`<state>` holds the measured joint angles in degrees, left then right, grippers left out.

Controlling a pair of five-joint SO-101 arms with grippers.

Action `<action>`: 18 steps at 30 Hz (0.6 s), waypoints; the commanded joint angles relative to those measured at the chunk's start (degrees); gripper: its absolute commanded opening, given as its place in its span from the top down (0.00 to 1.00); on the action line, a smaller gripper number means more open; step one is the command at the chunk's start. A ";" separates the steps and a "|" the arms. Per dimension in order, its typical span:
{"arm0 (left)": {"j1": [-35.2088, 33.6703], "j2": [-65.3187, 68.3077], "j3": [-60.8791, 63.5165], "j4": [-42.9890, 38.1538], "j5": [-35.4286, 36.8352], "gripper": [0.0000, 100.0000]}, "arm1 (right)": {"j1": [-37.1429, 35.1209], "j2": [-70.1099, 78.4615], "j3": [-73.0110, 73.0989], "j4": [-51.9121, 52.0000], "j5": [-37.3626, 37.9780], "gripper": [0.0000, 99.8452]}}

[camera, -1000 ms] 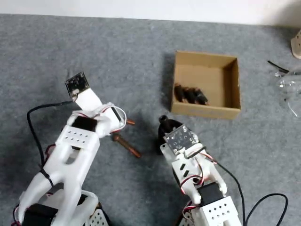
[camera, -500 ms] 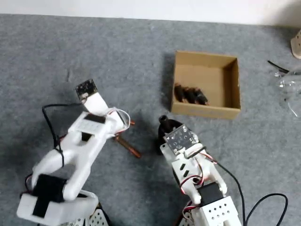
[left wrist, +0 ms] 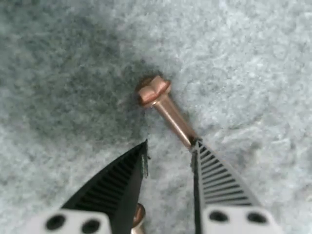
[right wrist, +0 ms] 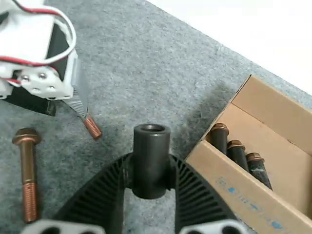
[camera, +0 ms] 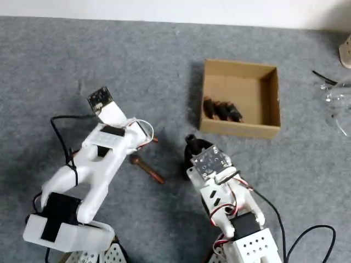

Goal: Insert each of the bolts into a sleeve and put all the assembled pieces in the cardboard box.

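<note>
The step in hand looks like picking up a bolt for the next assembly. The left pincer (left wrist: 170, 144) hangs low over the grey table (camera: 137, 66) with its jaws apart and only bare table between their tips. A copper bolt (left wrist: 165, 109) lies flat just in front of it, with its flanged head pointing away. The shank runs back to the tip of one jaw and passes out of sight there, so the bolt is touched or overlapped but not gripped. A second bolt (camera: 148, 169) lies on the table between the two arms, near the first. The right pincer (right wrist: 151, 165) is closed on a black sleeve (right wrist: 151, 141), whose open bore juts out beyond the jaw tips. It is held near the corner of the cardboard box (camera: 238, 130) that faces the left arm. Three assembled pieces (camera: 221, 110) lie side by side inside the box against one wall, so I judge the task well along, with two bolts left to fit. The next move seems to call for a small sideways shift of the left pincer so that the shank sits squarely between the jaws. It would then close near the head, leaving the threaded end free, and lift the bolt to line up with the waiting bore.
</note>
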<state>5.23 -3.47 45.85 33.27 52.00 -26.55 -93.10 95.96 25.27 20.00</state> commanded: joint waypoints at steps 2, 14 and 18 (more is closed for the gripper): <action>-1.54 0.13 -3.38 -0.53 0.35 0.86 | 0.92 -1.10 4.35 -2.15 0.62 1.00; -6.02 0.92 -3.12 -5.01 4.04 0.86 | 0.92 -1.10 4.35 -2.15 0.62 1.00; -5.93 0.92 0.13 -11.16 4.04 0.86 | 0.92 -1.10 4.35 -2.15 0.62 1.00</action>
<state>-0.13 -2.24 45.23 26.24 55.69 -26.55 -93.10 95.96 25.27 20.00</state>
